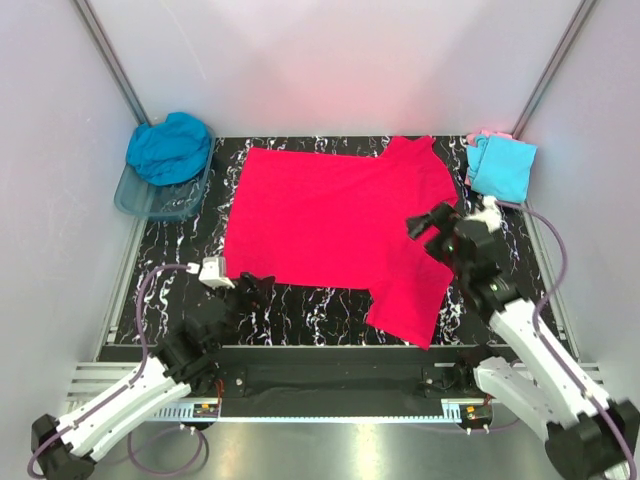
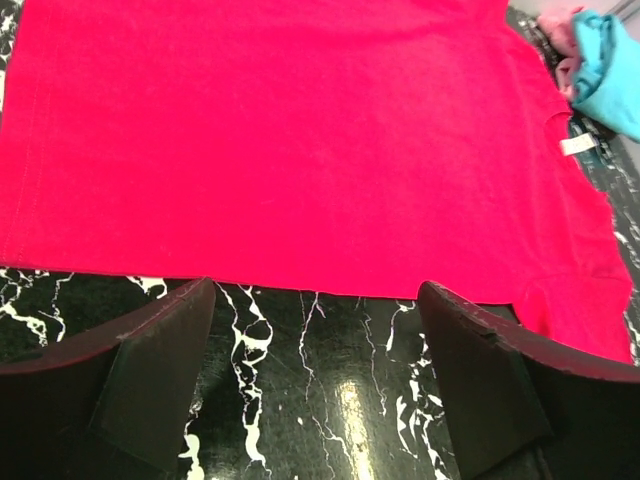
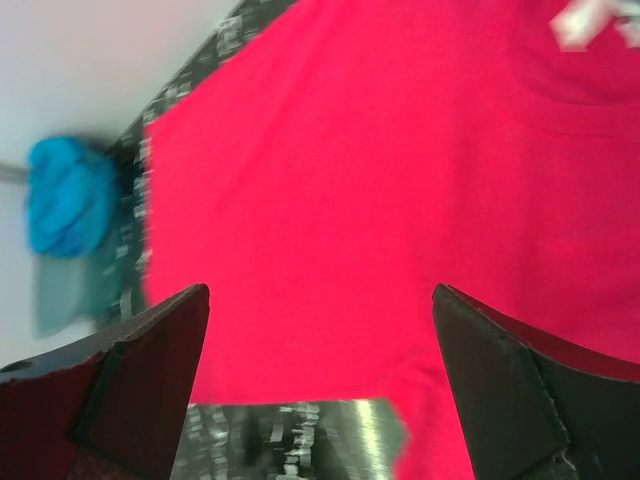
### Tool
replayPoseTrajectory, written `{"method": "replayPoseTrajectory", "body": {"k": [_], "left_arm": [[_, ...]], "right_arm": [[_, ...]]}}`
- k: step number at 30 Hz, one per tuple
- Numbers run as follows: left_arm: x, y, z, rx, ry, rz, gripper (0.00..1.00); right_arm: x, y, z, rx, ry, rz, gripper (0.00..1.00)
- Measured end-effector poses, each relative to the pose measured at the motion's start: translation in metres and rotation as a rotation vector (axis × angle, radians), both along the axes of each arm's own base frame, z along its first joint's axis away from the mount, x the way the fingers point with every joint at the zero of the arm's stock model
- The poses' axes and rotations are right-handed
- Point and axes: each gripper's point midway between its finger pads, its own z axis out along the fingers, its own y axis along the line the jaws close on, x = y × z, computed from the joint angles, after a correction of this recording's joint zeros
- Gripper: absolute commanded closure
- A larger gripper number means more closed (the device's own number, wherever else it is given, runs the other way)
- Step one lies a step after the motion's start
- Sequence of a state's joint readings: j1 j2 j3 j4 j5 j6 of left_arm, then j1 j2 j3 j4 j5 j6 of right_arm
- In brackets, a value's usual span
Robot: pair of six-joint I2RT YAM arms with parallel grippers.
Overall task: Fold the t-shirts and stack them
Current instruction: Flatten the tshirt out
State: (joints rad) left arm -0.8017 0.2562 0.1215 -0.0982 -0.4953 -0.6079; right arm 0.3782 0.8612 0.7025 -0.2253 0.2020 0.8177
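A bright pink-red t-shirt point(image 1: 330, 220) lies spread flat on the black marbled table, neck end to the right and one sleeve toward the near right. My left gripper point(image 1: 250, 288) sits low at the shirt's near-left edge. In the left wrist view it point(image 2: 318, 290) is open over bare table, the shirt's edge point(image 2: 300, 140) just beyond its tips. My right gripper point(image 1: 428, 222) hovers over the shirt's right part, open with nothing in it point(image 3: 320, 292). A teal-blue t-shirt point(image 1: 168, 147) is bunched in the tub. A folded light cyan t-shirt point(image 1: 500, 167) lies on a pale pink one point(image 1: 487, 134) at the back right.
The clear bluish tub point(image 1: 150, 200) stands at the back left corner. White walls close in the table on three sides. Metal rails run along the table's left and right edges.
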Motion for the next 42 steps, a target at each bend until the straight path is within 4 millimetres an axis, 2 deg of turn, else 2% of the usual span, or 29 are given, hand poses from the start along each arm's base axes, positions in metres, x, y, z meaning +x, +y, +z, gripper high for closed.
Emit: {"method": "replayPoseTrajectory", "body": {"k": [2, 4, 6, 8, 11, 14, 16, 18, 22, 28, 34, 39, 42], "left_arm": [[0.003, -0.003, -0.006, 0.01, 0.022, 0.009, 0.03], [0.008, -0.007, -0.014, 0.032, 0.044, 0.012, 0.01], [0.013, -0.012, -0.022, 0.067, 0.067, 0.01, 0.01], [0.023, -0.015, -0.033, 0.121, 0.114, 0.01, 0.01], [0.052, -0.015, -0.037, 0.127, 0.191, 0.023, 0.01], [0.089, -0.002, -0.034, 0.057, 0.24, 0.074, 0.03], [0.101, 0.009, -0.036, 0.018, 0.254, 0.11, 0.04], [0.102, 0.017, -0.04, -0.013, 0.27, 0.13, 0.04], [0.102, 0.026, -0.04, -0.041, 0.275, 0.16, 0.04], [0.1, 0.042, -0.033, -0.125, 0.233, 0.206, 0.03], [0.086, 0.068, -0.072, -0.277, 0.313, 0.258, 0.04], [0.093, 0.081, -0.072, -0.429, 0.303, 0.248, 0.11], [0.089, 0.09, -0.072, -0.477, 0.298, 0.25, 0.13]], "right_arm": [[-0.021, -0.023, -0.009, -0.039, -0.002, -0.061, 0.0], [-0.036, -0.033, -0.012, -0.054, -0.02, -0.078, 0.0], [-0.043, -0.037, -0.011, -0.056, -0.04, -0.078, 0.0], [-0.045, -0.034, -0.022, -0.065, -0.018, -0.057, 0.0], [-0.049, -0.029, -0.061, -0.087, 0.084, -0.021, 0.0], [-0.064, -0.026, -0.108, -0.093, 0.212, 0.006, 0.0], [-0.078, -0.029, -0.132, -0.085, 0.28, -0.005, 0.0], [-0.089, -0.033, -0.144, -0.061, 0.313, -0.028, 0.0], [-0.093, -0.041, -0.138, -0.025, 0.282, -0.084, 0.0], [-0.083, -0.056, -0.123, -0.048, 0.277, -0.173, 0.0], [-0.076, -0.073, -0.143, -0.056, 0.39, -0.244, 0.0], [-0.074, -0.069, -0.154, -0.035, 0.44, -0.226, 0.0], [-0.076, -0.073, -0.163, -0.037, 0.486, -0.234, 0.0]]}}
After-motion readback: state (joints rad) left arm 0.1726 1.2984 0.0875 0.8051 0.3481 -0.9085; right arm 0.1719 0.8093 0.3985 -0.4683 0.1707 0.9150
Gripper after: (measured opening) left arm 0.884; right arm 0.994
